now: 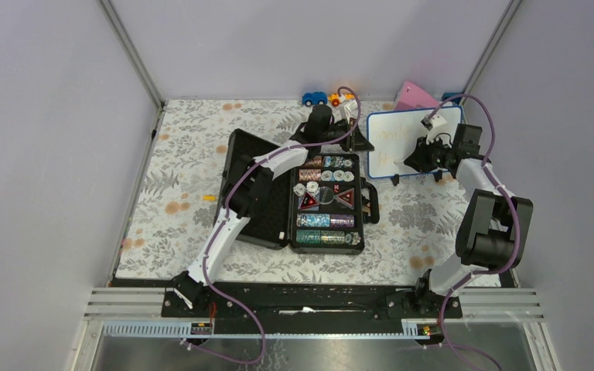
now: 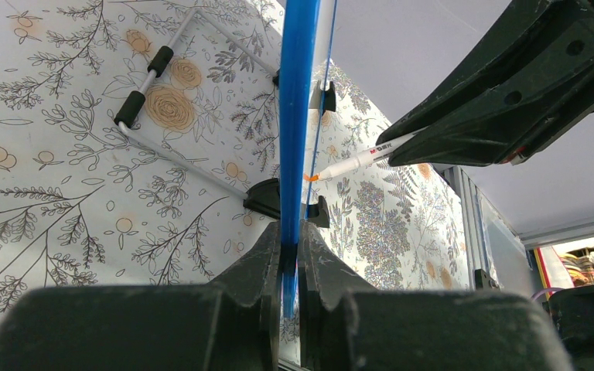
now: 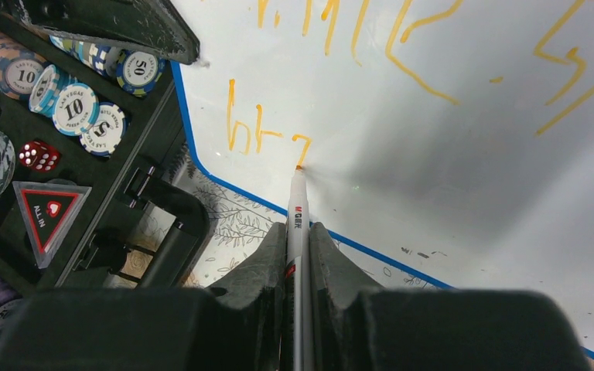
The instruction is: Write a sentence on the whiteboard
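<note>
My left hand (image 2: 284, 255) is pinched narrow on the thin blue frame of the whiteboard (image 1: 410, 127). In my left wrist view that edge runs straight up the middle of the frame, hard glossy plastic. The board sits in the upper right of the top view, its long axis lying left to right with the right end a little higher and its white face turned toward me. It seems to lean back on its small black feet, though from above I can't be sure.

My right hand (image 3: 298, 247) is closed on a slim white marker (image 3: 297, 209). The barrel points up the frame, and its orange tip touches the smooth board at the end of the lower line. The sentence (image 3: 402, 46) is thin, angular orange strokes — two rows, pale on white.

Left of the board lies an open black case (image 1: 278, 232) of round, ridged poker chips (image 3: 73, 108) on the flower-printed worktop (image 1: 186, 178).
</note>
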You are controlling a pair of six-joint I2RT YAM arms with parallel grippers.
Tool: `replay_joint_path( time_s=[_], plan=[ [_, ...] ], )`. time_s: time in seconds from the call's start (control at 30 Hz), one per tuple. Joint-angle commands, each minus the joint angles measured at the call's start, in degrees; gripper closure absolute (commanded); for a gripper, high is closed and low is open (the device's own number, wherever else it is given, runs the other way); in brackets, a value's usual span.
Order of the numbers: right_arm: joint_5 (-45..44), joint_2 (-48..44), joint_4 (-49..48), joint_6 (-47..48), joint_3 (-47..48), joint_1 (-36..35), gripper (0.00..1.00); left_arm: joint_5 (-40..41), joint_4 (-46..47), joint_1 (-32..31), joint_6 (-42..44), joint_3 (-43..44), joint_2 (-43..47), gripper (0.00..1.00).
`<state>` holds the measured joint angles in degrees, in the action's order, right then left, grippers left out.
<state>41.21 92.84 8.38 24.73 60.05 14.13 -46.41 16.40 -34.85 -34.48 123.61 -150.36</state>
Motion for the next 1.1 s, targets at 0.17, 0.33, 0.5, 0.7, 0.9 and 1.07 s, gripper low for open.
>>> replay_joint_path(
  time_s=[0.17, 0.33, 0.5, 0.7, 0.9, 1.07],
  plan=[
    [-1.5, -1.5, -0.16, 2.33, -0.53, -0.42, 1.0, -0.04, -0.06, 1.2, 0.12, -0.22, 3.52, 1.0],
    [-2.02, -1.61, 0.38, 2.05, 1.52, -0.42, 1.0, 0.0, -0.1, 1.19, 0.04, -0.28, 3.51, 1.0],
    [-2.5, -2.15, 0.67, 1.83, 2.85, -0.42, 1.0, 0.0, -0.14, 1.19, 0.13, -0.18, 3.6, 1.0],
    [-2.16, -1.68, 0.71, 1.4, 3.58, -0.38, 1.0, -0.06, -0.14, 1.19, 0.13, -0.24, 3.61, 1.0],
    [2.12, -3.63, 4.1, 1.9, 3.89, -0.49, 1.0, -0.04, 0.03, 1.23, -0.06, -0.26, 3.42, 1.0],
    [3.17, -7.33, 5.44, 2.43, 2.43, -0.51, 1.0, -0.07, 0.03, 1.24, -0.16, -0.25, 3.58, 1.0]
  ],
)
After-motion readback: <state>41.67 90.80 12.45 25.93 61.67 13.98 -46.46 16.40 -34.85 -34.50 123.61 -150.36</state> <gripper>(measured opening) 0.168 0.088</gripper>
